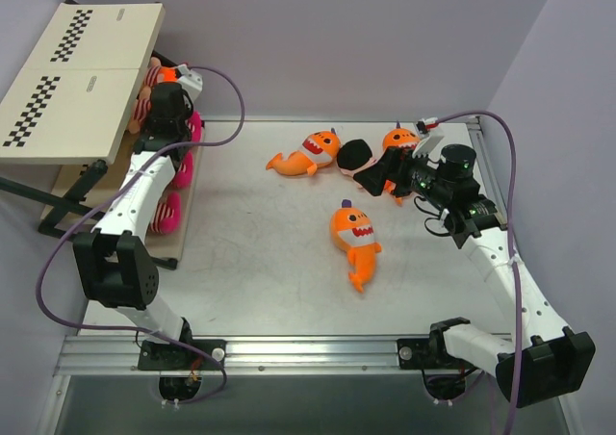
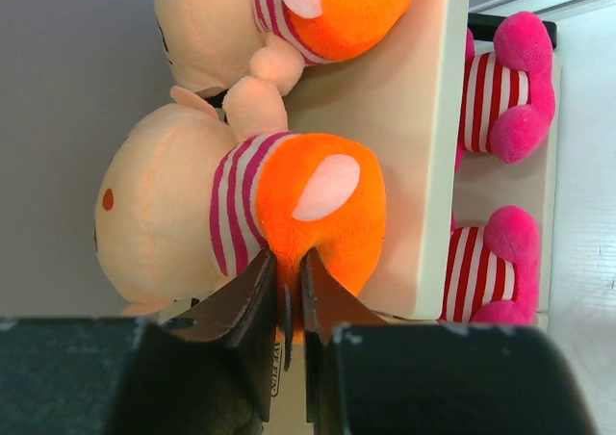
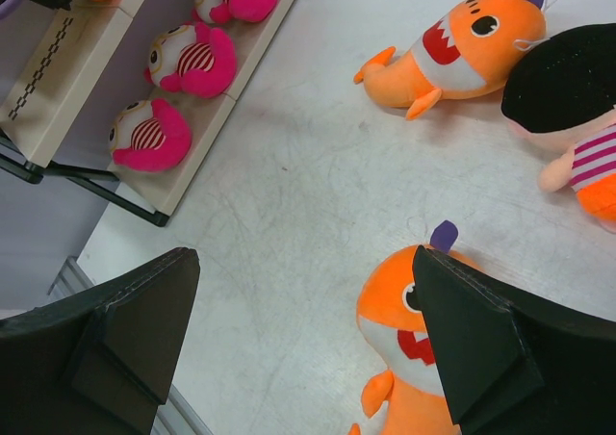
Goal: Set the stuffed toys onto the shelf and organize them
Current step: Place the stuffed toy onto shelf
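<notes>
Three sharks, three pink dolls — three orange dolls.

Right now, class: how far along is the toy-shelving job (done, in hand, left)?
Done: three pink dolls sit on the shelf's low board. In hand: left gripper against an orange-bottomed doll on the board above; grip unclear. Left: three sharks, one black-headed doll on the table.

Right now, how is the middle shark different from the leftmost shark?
The middle shark lies alone, nose pointing to the far side of the table; the leftmost shark lies sideways, nose beside the black-headed doll. The middle shark is nearer the front edge. Both are orange with white toothy mouths.
</notes>
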